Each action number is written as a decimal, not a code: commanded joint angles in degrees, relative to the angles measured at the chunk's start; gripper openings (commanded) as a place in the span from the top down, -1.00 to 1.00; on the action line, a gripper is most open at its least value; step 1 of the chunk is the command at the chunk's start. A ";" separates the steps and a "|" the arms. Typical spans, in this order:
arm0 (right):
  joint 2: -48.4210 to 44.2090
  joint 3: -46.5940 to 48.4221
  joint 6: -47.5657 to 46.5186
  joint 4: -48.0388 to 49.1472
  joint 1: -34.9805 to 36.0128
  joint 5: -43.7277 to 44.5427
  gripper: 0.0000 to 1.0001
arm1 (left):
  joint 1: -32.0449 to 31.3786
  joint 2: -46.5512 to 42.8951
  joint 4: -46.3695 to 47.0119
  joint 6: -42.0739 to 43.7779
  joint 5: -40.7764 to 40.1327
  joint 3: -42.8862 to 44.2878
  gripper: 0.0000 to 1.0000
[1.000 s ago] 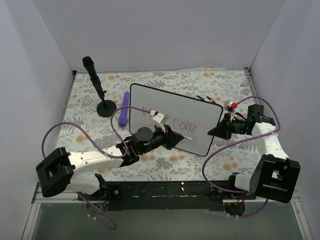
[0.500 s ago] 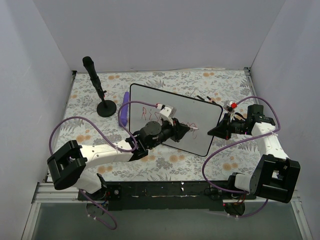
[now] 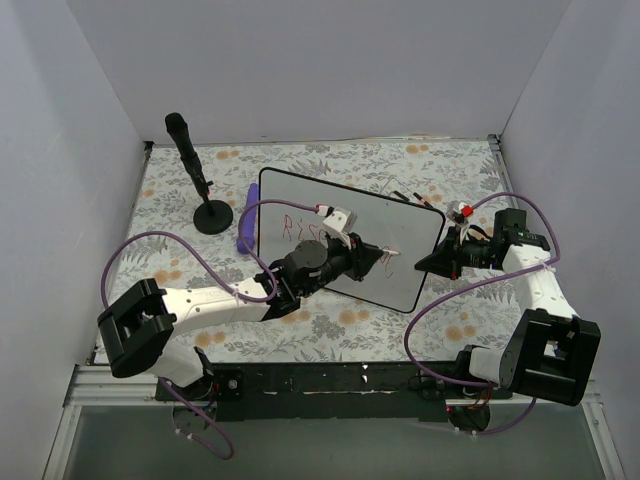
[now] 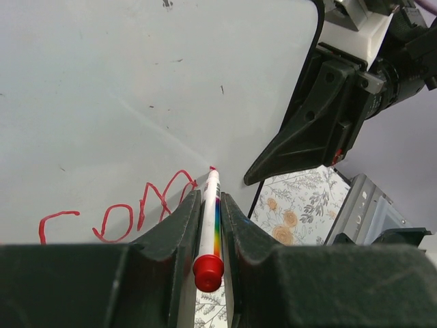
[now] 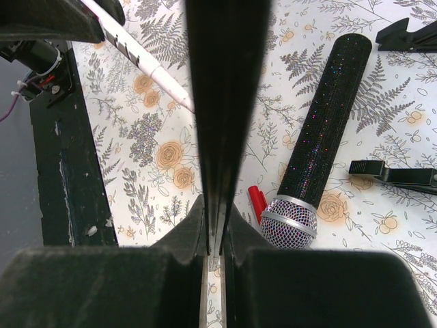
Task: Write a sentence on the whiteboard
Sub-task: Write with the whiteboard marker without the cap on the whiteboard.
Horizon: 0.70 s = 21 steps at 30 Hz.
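Observation:
The whiteboard (image 3: 395, 225) lies tilted over the floral table, and its face fills the left wrist view (image 4: 136, 89). My right gripper (image 3: 432, 262) is shut on the board's right rim, seen edge-on as a dark strip (image 5: 222, 102) between its fingers (image 5: 217, 225). My left gripper (image 3: 375, 255) is shut on a white marker (image 4: 212, 212) with a rainbow stripe and a red end cap. The marker's tip touches the board just right of the red letters. The sentence shows as red writing (image 3: 295, 228), its later letters close up (image 4: 123, 215).
A black microphone stand (image 3: 195, 170) rises at the back left, with a purple object (image 3: 247, 220) lying beside the board's left edge. Past the board's edge lie a glittery black microphone (image 5: 321, 137), a red cap (image 5: 257, 201) and black clips (image 5: 396, 174).
My left gripper has moved right and farther over the board with the marker, now covering the later letters in the top view. The right gripper has kept its hold unmoved.

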 commanded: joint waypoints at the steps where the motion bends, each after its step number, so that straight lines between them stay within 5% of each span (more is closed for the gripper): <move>1: -0.49 0.35 -1.34 0.56 0.66 2.35 0.97 | -0.09 0.71 -3.17 1.64 -2.48 2.28 1.00; 21: -0.40 0.35 -1.34 0.64 0.57 2.35 0.97 | -0.09 1.50 -6.08 0.41 0.16 2.19 1.00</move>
